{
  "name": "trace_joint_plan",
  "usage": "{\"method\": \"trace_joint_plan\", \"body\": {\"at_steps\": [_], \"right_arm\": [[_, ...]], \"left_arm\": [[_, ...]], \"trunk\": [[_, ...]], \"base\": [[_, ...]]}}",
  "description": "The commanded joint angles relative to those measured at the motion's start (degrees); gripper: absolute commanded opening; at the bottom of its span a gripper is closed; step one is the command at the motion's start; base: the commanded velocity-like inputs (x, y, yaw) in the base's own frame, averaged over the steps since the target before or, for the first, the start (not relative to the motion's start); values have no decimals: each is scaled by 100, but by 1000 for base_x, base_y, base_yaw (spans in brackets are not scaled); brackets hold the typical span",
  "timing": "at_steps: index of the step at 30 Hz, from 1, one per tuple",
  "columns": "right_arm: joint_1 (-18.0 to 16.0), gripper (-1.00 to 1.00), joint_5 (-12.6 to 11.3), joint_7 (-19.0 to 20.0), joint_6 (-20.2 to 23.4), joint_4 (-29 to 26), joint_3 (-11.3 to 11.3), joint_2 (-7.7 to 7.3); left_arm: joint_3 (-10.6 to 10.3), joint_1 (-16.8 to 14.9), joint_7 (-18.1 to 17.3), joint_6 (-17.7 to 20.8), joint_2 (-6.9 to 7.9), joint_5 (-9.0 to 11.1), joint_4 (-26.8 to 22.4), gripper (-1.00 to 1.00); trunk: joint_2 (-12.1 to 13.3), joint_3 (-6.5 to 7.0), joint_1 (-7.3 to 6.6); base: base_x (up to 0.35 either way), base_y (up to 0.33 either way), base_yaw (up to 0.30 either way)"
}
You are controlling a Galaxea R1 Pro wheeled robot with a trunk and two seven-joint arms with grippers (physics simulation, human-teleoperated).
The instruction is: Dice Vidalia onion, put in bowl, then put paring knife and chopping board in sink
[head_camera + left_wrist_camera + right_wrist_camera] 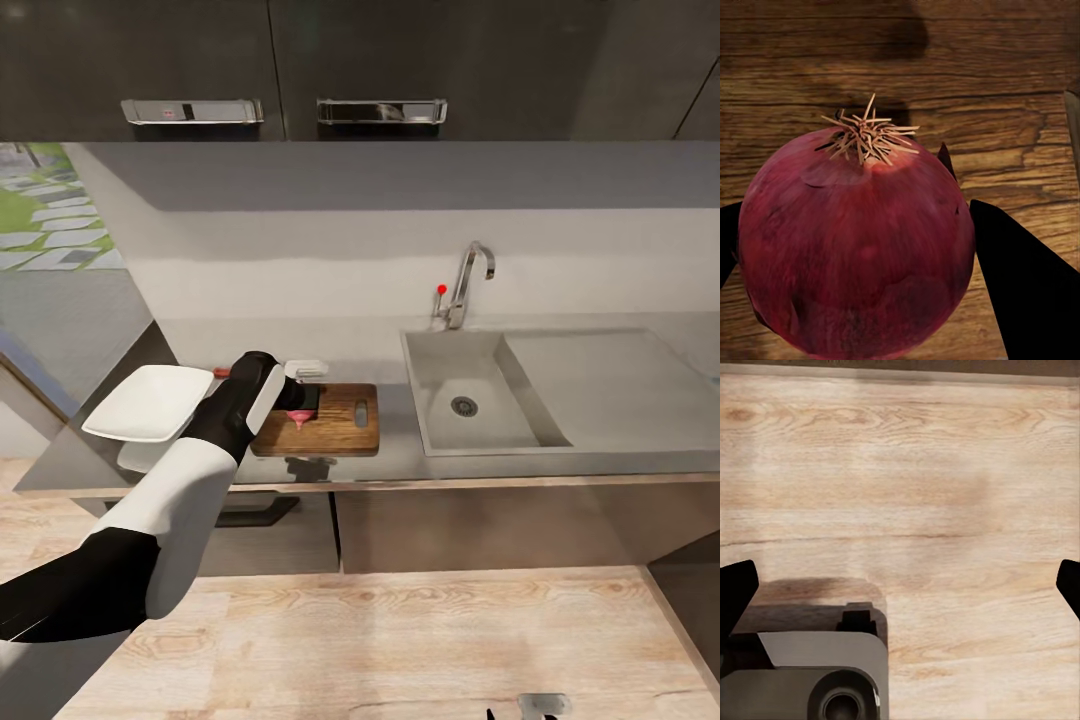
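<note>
The onion [855, 247] is out of the sink [470, 390] and sits over the chopping board [335, 425], clamped between the 2 dark fingers of the left gripper [300, 412]. Whether it rests on the wood or hangs just above it cannot be told. Judged step: setting the onion down before dicing. The next move calls for a release onto the board, then fetching the knife, whose red handle [221, 373] seems to show behind the arm, beside the white bowl [150, 402].

The onion is round, dark red, papery-skinned, with a dry root tuft. The board is brown, grained, with a slot hole. The sink is matte grey.

The right gripper [900, 585] hangs over pale wood floor [915, 472], fingers wide apart.
</note>
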Motion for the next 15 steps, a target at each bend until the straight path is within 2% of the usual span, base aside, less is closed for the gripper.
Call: {"method": "trace_joint_plan", "body": {"at_steps": [1, 11, 12, 15], "right_arm": [[-4, 100, 60, -22, -21, 9, -33, -1], [-6, 100, 60, -29, -17, 9, -33, -3], [-6, 100, 60, -29, -17, 9, -33, -3], [-5, 100, 60, -35, -17, 9, -33, -3]], "left_arm": [[-13, -5, 45, 19, 2, 51, -3, -100], [-15, -5, 45, 23, 2, 51, -1, -100], [-17, -5, 45, 25, 2, 51, -9, 100], [-21, -5, 45, 25, 2, 51, 0, 100]], "trunk": [[-10, -9, 3], [-10, -9, 3], [-10, -9, 3], [-10, -9, 3]], "base": [[0, 0, 0], [0, 0, 0], [0, 0, 0], [23, 0, 0]]}}
